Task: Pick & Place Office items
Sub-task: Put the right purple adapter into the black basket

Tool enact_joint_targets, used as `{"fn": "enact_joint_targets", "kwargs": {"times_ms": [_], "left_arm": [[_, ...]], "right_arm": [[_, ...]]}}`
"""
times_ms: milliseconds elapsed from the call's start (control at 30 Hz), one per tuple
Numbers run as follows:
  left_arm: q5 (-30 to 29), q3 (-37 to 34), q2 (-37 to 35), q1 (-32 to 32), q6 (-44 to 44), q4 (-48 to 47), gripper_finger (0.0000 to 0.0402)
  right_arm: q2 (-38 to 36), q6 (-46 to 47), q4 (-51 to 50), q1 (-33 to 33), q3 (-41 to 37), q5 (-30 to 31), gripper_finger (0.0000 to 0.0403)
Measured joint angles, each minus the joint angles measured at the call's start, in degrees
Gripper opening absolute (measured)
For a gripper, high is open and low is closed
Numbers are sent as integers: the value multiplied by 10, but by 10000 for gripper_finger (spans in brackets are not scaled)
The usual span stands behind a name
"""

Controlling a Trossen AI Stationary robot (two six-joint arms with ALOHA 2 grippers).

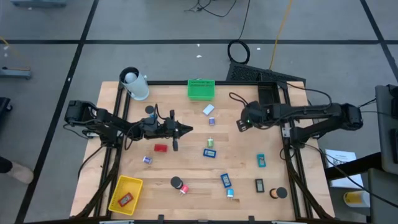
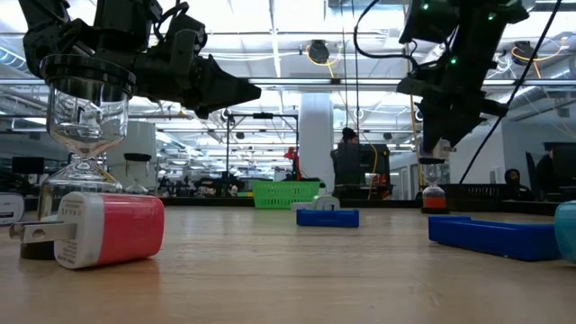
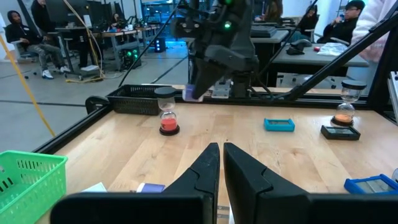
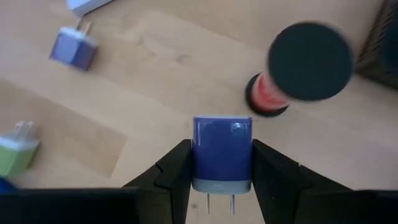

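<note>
Right gripper [image 4: 221, 163] jaws clamp one blue-and-grey plug block [image 4: 222, 152] above the worktop [image 1: 186, 165]; left gripper [image 3: 221, 163] jaws closed, empty.

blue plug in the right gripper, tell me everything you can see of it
The blue plug is a small boxy wall adapter, with a glossy blue plastic body, a pale grey band at one end and two thin metal prongs sticking out of that end. The right gripper is shut on it, one dark finger pressed flat against each side. It hangs clear of the wooden table, touching nothing else. Below and beyond it stands a small sand timer with red sand and black caps.
</note>
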Motion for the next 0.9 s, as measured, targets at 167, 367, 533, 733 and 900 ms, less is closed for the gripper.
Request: {"fn": "enact_joint_targets", "kwargs": {"times_ms": [167, 367, 533, 733, 900], "left_arm": [[0, 0, 0, 0, 0, 0, 31], [0, 0, 0, 0, 0, 0, 31], [0, 0, 0, 0, 0, 0, 31], [0, 0, 0, 0, 0, 0, 31], [0, 0, 0, 0, 0, -1, 31]], "right_arm": [[0, -32, 0, -62, 0, -1, 131], [0, -85, 3, -159, 0, 0, 131], [0, -131, 36, -223, 0, -35, 131], [-8, -149, 61, -224, 0, -57, 131], [-9, -160, 66, -266, 0, -43, 131]]}}
